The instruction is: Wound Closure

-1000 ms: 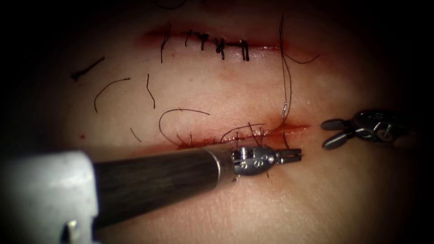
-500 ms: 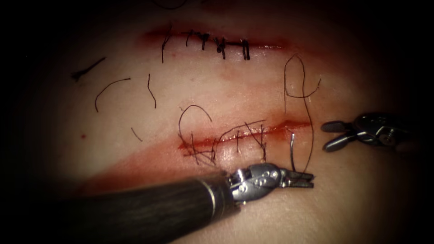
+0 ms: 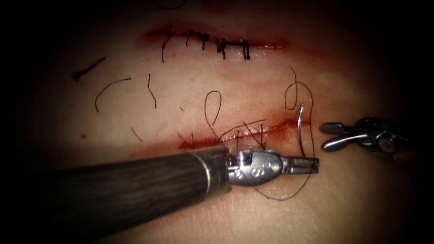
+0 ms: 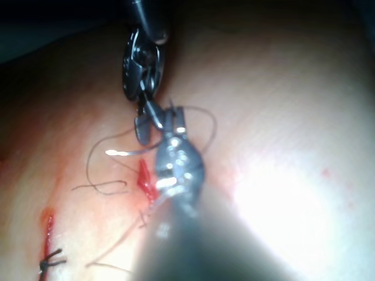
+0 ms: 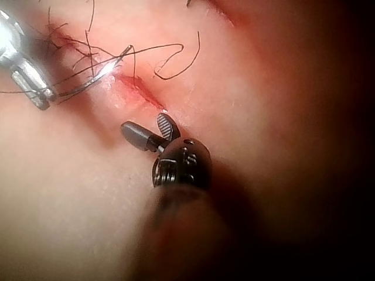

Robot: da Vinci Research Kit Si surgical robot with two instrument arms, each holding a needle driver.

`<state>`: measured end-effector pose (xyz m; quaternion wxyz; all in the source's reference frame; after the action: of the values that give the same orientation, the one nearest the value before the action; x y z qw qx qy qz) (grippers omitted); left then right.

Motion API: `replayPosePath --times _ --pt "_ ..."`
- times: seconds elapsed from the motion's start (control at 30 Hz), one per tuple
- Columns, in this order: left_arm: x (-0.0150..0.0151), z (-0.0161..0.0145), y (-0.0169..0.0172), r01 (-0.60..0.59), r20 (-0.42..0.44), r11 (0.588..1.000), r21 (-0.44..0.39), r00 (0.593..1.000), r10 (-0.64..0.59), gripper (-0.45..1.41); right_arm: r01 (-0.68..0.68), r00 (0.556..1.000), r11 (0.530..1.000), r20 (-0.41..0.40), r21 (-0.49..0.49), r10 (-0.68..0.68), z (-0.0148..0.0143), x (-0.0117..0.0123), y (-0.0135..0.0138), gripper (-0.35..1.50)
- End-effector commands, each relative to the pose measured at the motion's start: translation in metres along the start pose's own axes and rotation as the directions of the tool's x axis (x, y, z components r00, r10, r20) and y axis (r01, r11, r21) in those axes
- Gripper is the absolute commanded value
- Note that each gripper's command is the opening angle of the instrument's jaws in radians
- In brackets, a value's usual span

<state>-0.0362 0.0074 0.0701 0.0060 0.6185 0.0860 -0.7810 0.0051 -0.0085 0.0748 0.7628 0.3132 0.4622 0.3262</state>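
My left tool [image 3: 304, 165] lies across the tissue [image 3: 253, 90] just in front of the lower cut [image 3: 253, 133]. Its jaws are shut on the curved needle [image 3: 299, 131] near one end. The needle arcs up from the jaws over the cut's right end, and its tip looks free of the tissue. Black thread [image 3: 312, 135] loops around the needle and sags below the jaws. My right tool [image 3: 333, 136] hovers to the right of the cut, open and holding nothing. The right wrist view has its fingers [image 5: 167, 124] spread, with the needle [image 5: 99, 73] beyond them. In the left wrist view the needle [image 4: 126, 153] glints beside the jaws.
A second cut [image 3: 217, 44] farther back is closed with several dark stitches. Stitches and thread tails [image 3: 212, 108] sit along the lower cut's left part. Cut thread ends [image 3: 110, 88] lie on the tissue to the left. Red fluid stains the lower cut's edges.
The left tool dipped toward the front with the needle, then came back up and right. The needle now stands over the cut's right end, and the thread loop has dropped lower. The right tool barely moved.
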Motion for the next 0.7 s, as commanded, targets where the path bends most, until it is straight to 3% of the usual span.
replayPosePath --times 0.03,0.33,0.7 --pt "-0.0006 0.0007 0.0001 0.001 0.000 1.000 -0.001 1.000 -0.001 -0.45 0.012 1.000 1.000 -0.002 -0.025 -0.012 0.0006 0.0005 0.0008 1.13" --pt "-0.0009 0.0003 0.0010 -0.003 0.013 1.000 -0.005 1.000 0.003 -0.45 0.139 0.990 0.974 0.013 -0.180 -0.139 0.0003 0.0053 0.0067 1.11" --pt "-0.0010 0.0004 0.0017 -0.005 0.029 1.000 -0.012 1.000 0.005 -0.45 0.147 0.989 0.951 0.018 -0.274 -0.148 0.0025 0.0063 0.0112 1.06"
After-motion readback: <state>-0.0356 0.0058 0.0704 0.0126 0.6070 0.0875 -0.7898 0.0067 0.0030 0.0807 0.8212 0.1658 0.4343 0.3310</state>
